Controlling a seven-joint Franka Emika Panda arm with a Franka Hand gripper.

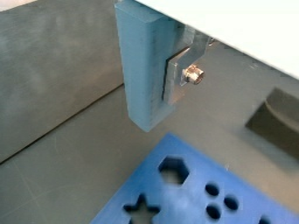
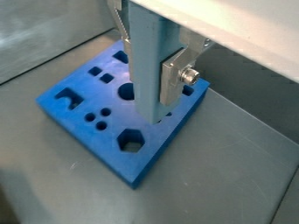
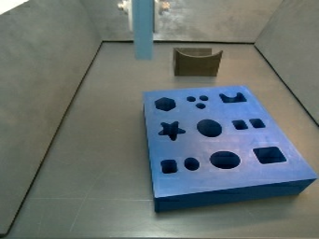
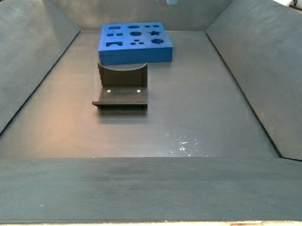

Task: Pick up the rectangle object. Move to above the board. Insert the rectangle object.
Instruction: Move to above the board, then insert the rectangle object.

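Note:
The rectangle object (image 1: 142, 61), a slim light blue block, hangs upright, clamped in my gripper (image 1: 152, 77). One silver finger (image 1: 179, 77) presses its side. In a wrist view the block (image 2: 152, 66) sits between both fingers (image 2: 176, 80), well above the board (image 2: 87, 109). The board (image 3: 225, 140) is a thick bright blue slab with star, hexagon, circle and square cutouts. In a side view the block (image 3: 144, 28) hangs high near the back wall, beyond the board's far left corner. The board also shows far off in a side view (image 4: 136, 42).
The dark fixture (image 3: 193, 61) with a curved notch stands behind the board near the back wall. It also shows in a side view (image 4: 122, 86) and in a wrist view (image 1: 278, 118). Grey sloping walls (image 3: 50, 103) enclose the grey floor.

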